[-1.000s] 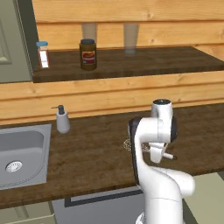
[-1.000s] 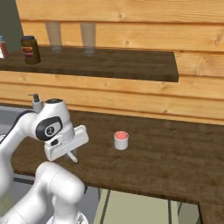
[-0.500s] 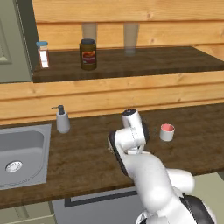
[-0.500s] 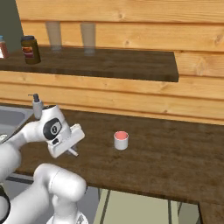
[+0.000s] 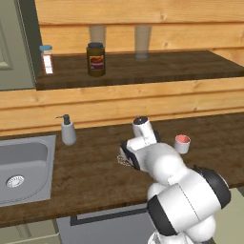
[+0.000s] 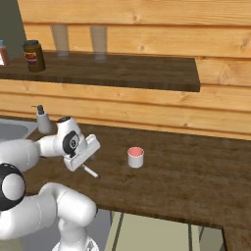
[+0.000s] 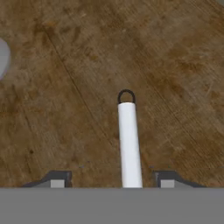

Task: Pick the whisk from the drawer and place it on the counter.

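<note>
Whisk out of drawer, on bench near pink cup. Tool low; handle runs between its tips, which stand apart either side — no grip, whisk released. Left: back the open tool away.

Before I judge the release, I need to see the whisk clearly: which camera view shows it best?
The hand view: the whisk handle runs up between the open fingertips, on the counter. The left base view gives only its wire head beside the arm. The right base view gives the handle tip below the gripper.
</note>
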